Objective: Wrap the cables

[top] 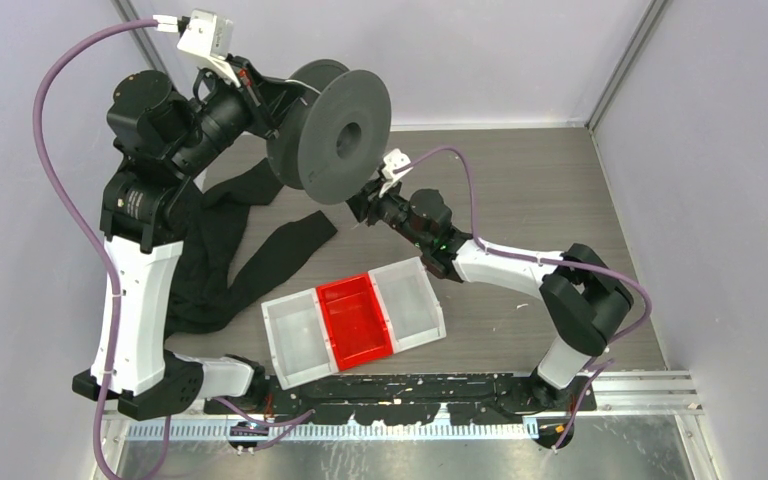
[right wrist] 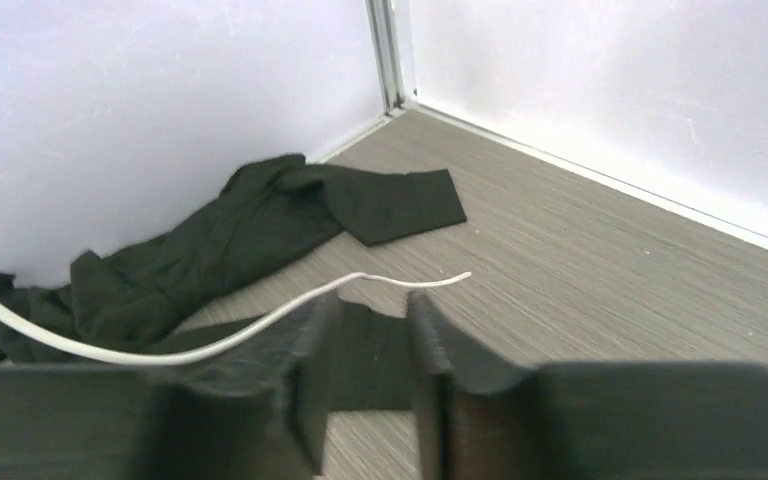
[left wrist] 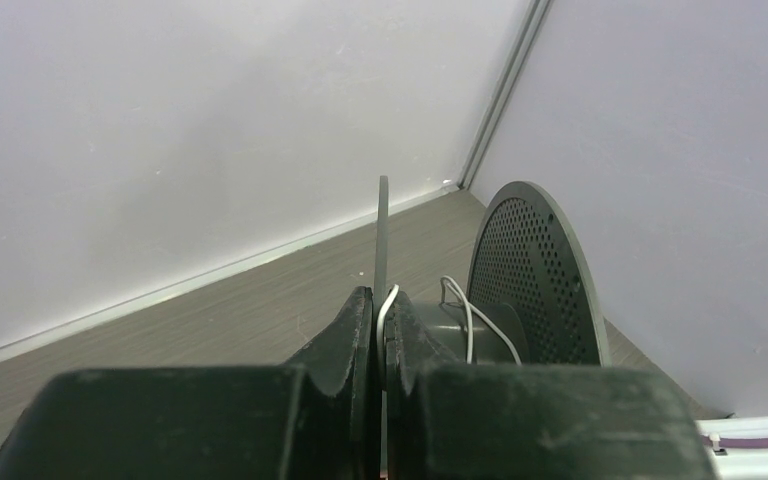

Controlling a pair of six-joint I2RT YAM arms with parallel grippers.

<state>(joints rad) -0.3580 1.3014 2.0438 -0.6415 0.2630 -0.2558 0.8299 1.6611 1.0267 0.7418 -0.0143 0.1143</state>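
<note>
Left end effector (top: 278, 98) is up off the worktop (top: 530, 190) over the far-left corner, clamped tight on a grey spool (top: 345, 130). In the left wrist view its fingers (left wrist: 345, 335) are closed on the thin edge of one flange, and the other flange, perforated, stands just right of them. The cable (left wrist: 470, 325) is a thin white wire. One strand comes up through the finger gap beside the flange, and a couple of loose loops sit on the hub between the flanges. Right end effector (top: 362, 208) hangs just under the spool's near side, over the middle of the worktop toward the far edge. Its jaws are part-way apart with nothing between them; the view is motion-blurred. From the right wrist, the cable (right wrist: 430, 283) enters at the left edge, arcs over the top of the left finger (right wrist: 295, 370) and ends free in the air just past the fingertips, not inside the gap. Can't tell whether it touches that finger. A black cloth (top: 230, 260) is sprawled along the left side of the worktop, reaching from the far-left corner in toward the centre. A three-bin tray (top: 295, 335), clear-red-clear, sits skewed near the middle of the near edge, well apart from the spool.
</note>
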